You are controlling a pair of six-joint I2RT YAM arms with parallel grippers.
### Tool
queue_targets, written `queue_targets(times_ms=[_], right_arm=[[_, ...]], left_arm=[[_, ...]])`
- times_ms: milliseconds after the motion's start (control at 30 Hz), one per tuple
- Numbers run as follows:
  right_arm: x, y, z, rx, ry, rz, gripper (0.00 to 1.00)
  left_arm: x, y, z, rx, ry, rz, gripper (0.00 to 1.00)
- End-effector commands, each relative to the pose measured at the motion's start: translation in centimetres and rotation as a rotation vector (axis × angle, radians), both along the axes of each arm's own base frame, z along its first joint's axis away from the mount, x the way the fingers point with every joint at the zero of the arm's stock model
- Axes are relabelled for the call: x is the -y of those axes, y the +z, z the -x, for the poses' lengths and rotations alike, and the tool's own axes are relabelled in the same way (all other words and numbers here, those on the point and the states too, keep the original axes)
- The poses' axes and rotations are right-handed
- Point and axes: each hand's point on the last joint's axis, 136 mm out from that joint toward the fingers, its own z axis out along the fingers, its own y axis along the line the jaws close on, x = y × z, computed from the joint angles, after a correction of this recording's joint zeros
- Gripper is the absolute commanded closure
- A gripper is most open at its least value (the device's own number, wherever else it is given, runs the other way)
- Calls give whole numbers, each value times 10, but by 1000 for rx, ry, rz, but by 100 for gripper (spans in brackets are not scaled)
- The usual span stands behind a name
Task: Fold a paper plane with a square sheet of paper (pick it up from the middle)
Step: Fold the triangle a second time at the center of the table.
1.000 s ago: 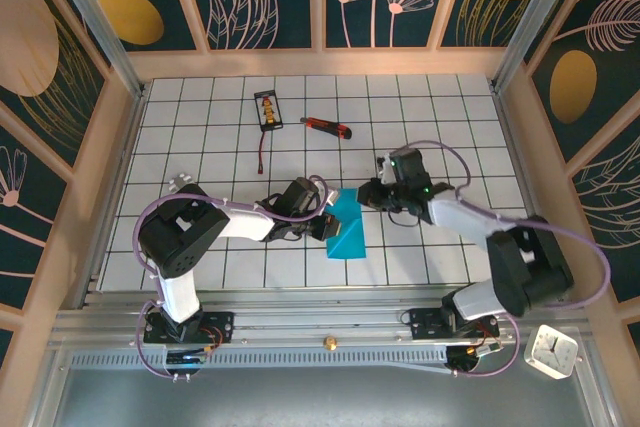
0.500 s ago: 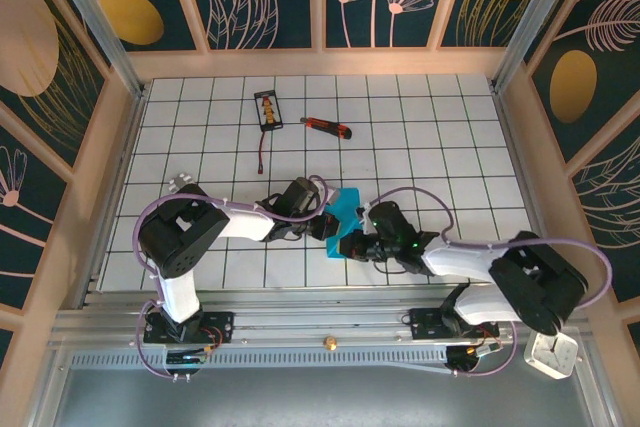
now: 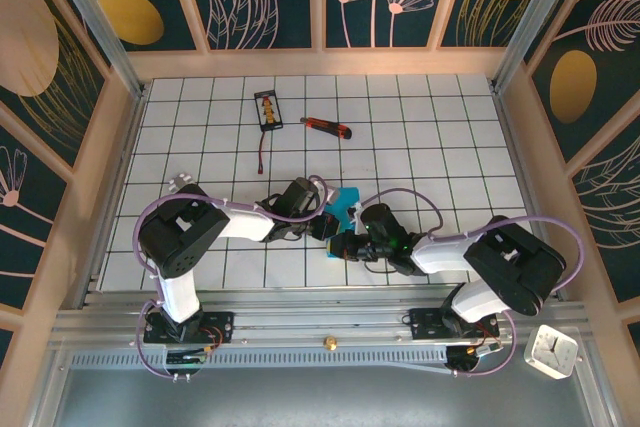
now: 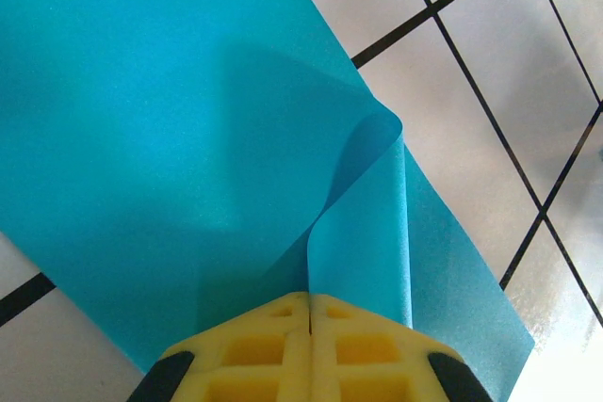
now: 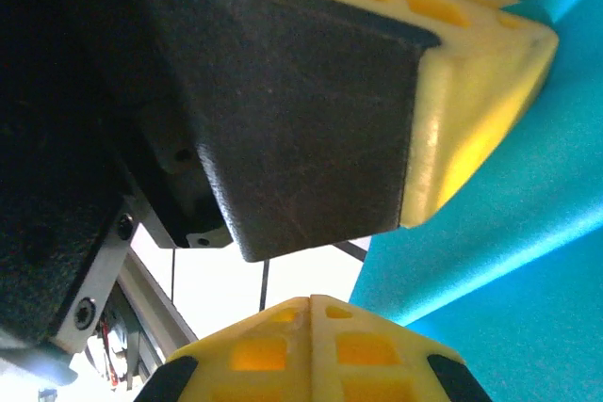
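Observation:
The cyan-blue square sheet of paper (image 3: pixel 347 199) lies on the grid table, mostly covered by the two grippers. In the left wrist view the sheet (image 4: pixel 151 138) lies flat, with a fold of it (image 4: pixel 363 233) curling up into my left gripper (image 4: pixel 309 300), which is shut on it. My left gripper (image 3: pixel 322 224) sits at the sheet's left edge. My right gripper (image 3: pixel 338 245) is low at the sheet's near-left corner, tips shut (image 5: pixel 309 302) with nothing between them. The left gripper's fingers (image 5: pixel 480 91) loom just above it, with the paper (image 5: pixel 509 261) to the right.
A red-and-black utility knife (image 3: pixel 327 128) and a small black-and-orange tool (image 3: pixel 267 111) with a cord lie at the back of the table. Wooden walls ring the table. A white clock (image 3: pixel 551 351) sits off the table at the front right.
My right arm has swung from the sheet's right side down and leftward to its near-left corner, next to the left gripper. The left gripper has kept its pinch on the paper.

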Motion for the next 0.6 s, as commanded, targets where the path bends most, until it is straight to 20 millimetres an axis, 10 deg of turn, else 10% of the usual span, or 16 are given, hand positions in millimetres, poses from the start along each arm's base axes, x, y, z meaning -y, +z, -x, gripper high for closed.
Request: queue_targets(times_ms=[0, 567], right_arm=[[-5, 0, -4, 11, -8, -3, 100], [13, -44, 20, -107, 8, 163, 100]], left_arm=[[-25, -34, 8, -56, 34, -114, 100], [-26, -37, 9, -56, 35, -123, 100]])
